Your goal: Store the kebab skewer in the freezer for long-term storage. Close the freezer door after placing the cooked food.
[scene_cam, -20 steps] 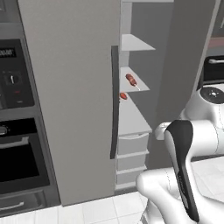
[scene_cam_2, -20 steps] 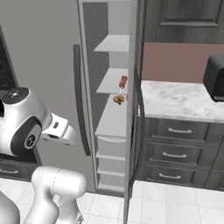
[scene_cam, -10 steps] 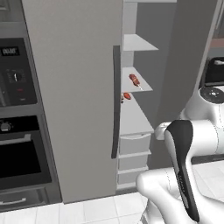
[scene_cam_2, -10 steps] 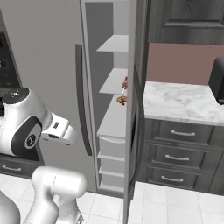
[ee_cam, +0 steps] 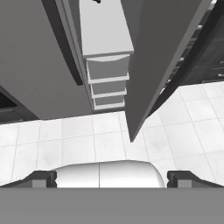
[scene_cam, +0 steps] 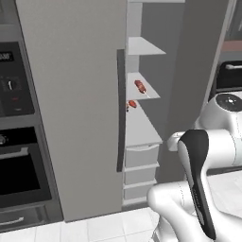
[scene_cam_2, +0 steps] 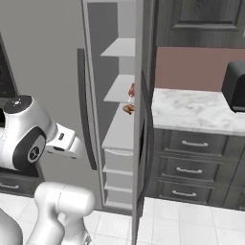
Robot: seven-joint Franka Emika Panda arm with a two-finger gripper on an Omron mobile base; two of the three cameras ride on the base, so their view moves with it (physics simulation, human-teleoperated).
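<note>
Freezer (scene_cam: 75, 94): tall light-grey cabinet; its plain left door is shut, with a long dark vertical handle (scene_cam: 121, 111) along the inner edge.
Freezer door (ee_cam: 162, 57): right of the freezer's shelves, swung wide open and seen edge-on; its lower corner ends above the white tiled floor (ee_cam: 65, 140).
Open room: a narrow upright gap between the shut door's edge and the open door, with bare floor tiles in front of the freezer.
Desk (scene_cam_2: 201, 110): marble top over dark drawers, just right of the freezer door.
Shelves (scene_cam: 142, 47): white, stacked inside the freezer, with white drawers (scene_cam: 141, 156) below.
Kebab skewer (scene_cam: 140, 87): reddish-brown chunks on a thin stick, lying on a middle shelf inside the freezer, near its front edge.
Fingers (ee_cam: 41, 178): spread wide apart, holding nothing, low in front of the freezer over the floor.
</note>
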